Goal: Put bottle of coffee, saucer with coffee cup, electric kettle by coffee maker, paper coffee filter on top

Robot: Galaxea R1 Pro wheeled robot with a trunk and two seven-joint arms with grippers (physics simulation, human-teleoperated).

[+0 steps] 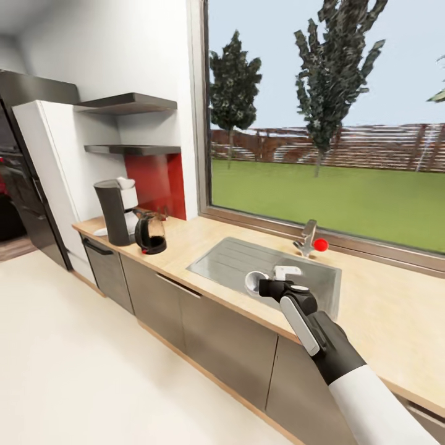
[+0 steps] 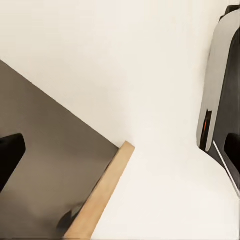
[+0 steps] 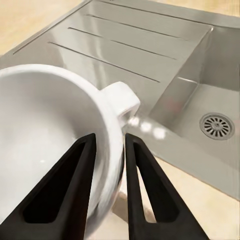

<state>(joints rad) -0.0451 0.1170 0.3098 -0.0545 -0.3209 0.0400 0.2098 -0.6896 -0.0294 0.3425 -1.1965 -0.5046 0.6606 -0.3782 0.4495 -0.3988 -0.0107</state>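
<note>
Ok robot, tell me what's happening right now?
Right end effector shut on coffee cup rim, over sink. Coffee maker and electric kettle far along the countertop.

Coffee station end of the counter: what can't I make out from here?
- Saucer: head view, mostly hidden behind the coffee maker; just a white edge.
- Bottle of coffee: too small to pick out behind the electric kettle.
- Coffee cup: right wrist view, cut off by the frame; right gripper pinches its rim.

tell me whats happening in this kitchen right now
The robot's right hand is clamped on the rim of the white coffee cup, holding it over the steel sink in the kitchen countertop. At the far end of the counter stand the coffee maker and, beside it, the electric kettle. A white saucer edge peeks from beside the coffee maker.
</note>
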